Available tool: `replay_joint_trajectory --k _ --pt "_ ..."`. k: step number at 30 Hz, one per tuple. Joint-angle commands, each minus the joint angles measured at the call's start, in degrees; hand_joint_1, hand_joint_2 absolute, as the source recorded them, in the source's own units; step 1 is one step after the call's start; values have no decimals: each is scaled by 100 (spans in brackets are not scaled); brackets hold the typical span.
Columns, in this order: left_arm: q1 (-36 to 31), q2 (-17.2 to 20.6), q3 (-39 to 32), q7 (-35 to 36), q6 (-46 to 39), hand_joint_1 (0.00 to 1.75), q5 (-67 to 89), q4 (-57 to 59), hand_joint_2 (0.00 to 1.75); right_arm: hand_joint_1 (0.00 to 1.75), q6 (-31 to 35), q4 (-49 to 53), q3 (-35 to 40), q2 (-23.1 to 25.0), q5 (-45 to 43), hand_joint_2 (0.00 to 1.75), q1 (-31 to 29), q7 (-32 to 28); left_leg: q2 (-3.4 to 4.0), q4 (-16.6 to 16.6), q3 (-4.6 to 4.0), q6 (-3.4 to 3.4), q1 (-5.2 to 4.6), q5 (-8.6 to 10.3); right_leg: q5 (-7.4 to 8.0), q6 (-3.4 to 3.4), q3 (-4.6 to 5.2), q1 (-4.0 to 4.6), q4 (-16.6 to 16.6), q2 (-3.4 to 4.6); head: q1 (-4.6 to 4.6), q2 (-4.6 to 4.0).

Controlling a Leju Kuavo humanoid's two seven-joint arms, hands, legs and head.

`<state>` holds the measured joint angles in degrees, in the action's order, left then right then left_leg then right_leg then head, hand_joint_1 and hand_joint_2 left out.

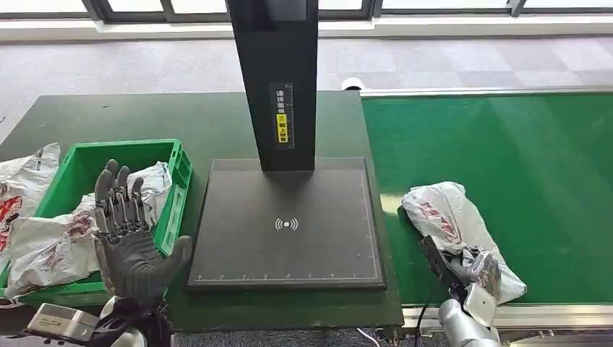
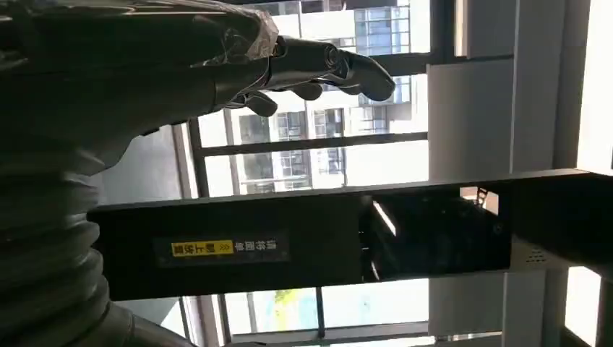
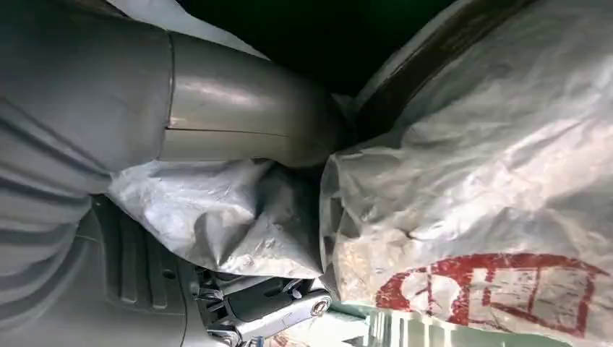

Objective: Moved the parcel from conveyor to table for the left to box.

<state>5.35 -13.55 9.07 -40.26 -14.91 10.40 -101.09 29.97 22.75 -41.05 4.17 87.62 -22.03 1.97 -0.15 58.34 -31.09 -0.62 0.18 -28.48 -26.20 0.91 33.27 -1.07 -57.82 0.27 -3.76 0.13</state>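
A white plastic parcel (image 1: 444,213) with red print lies on the green conveyor (image 1: 520,159) near its front edge. My right hand (image 1: 477,275) is at the parcel's near end. In the right wrist view the thick thumb (image 3: 238,130) presses on crumpled plastic of the parcel (image 3: 491,181), with darker fingers below it, so the hand grips that end. My left hand (image 1: 126,231) is raised over the table beside the green box (image 1: 177,170), fingers spread and nothing in it. The left wrist view shows the same hand (image 2: 144,65) open against the windows.
The green box holds several white parcels (image 1: 50,246), and another parcel (image 1: 22,181) lies at its far left. A black scanner plate (image 1: 289,224) with a tall black post (image 1: 278,79) sits mid-table between box and conveyor. The dark green table (image 1: 144,119) stretches behind.
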Motion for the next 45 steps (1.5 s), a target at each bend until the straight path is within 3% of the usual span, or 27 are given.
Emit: replay_joint_trajectory --k 1,6,11,12,14,18,22,40,41,42,44,45 --pt "-136 277 240 26 -23 0 8 292 175 175 -61 -302 250 34 1 175 1 6 1 -14 -5 -4 5 10 9 -11 5 7 14 -4 2 0" --pt "-161 294 246 26 23 0 122 436 175 175 65 17 624 238 194 175 82 -156 2 -11 -3 -3 7 8 9 -10 2 9 13 -3 0 0" --pt "-109 299 201 26 38 0 148 370 175 175 628 860 1111 540 118 175 349 -484 14 -16 -7 -4 6 10 13 -13 11 8 14 8 0 0" --pt "-90 315 209 26 40 0 152 350 175 175 1003 1412 1364 668 109 175 534 -698 21 -16 -8 -6 6 9 12 -14 16 7 11 14 0 0" --pt "-67 312 205 26 80 0 168 334 175 175 1003 3058 1967 946 74 175 1161 -877 22 -10 -9 -6 4 4 7 -13 15 5 4 16 0 0" --pt "-104 343 266 26 126 0 149 405 175 175 1003 5373 2759 1306 105 175 1899 -1216 6 -6 -27 -7 -2 4 0 -13 38 0 -7 2 0 0" --pt "-154 349 320 26 90 0 164 470 175 175 1003 6472 3029 1492 -113 175 2104 -1628 7 -8 -39 -9 -1 2 -3 -15 53 1 -12 4 2 0" --pt "-357 311 275 26 203 0 191 664 175 175 1003 7052 3313 1583 -648 175 2214 -2442 -1 -10 -30 -8 1 5 -2 -13 34 1 1 -3 2 0" --pt "-368 263 300 26 172 0 221 678 175 175 1003 7125 3727 1583 -388 175 2344 -2096 2 -13 -28 -9 4 5 0 -15 34 4 4 0 2 0" --pt "-375 334 251 26 301 0 178 666 175 175 1003 6274 3835 1183 -725 175 1873 -2160 1 -19 -26 -9 4 8 2 -17 32 5 9 -2 2 0" --pt "-425 297 280 26 299 0 196 735 175 175 1003 6211 4095 1282 -427 175 2042 -1932 7 -12 -26 -8 5 4 1 -13 33 6 4 5 2 0" --pt "-458 361 376 26 198 0 136 781 175 175 1003 5875 4659 1088 -181 175 1917 -1237 21 -18 -19 -8 7 6 7 -14 30 9 11 19 2 0"
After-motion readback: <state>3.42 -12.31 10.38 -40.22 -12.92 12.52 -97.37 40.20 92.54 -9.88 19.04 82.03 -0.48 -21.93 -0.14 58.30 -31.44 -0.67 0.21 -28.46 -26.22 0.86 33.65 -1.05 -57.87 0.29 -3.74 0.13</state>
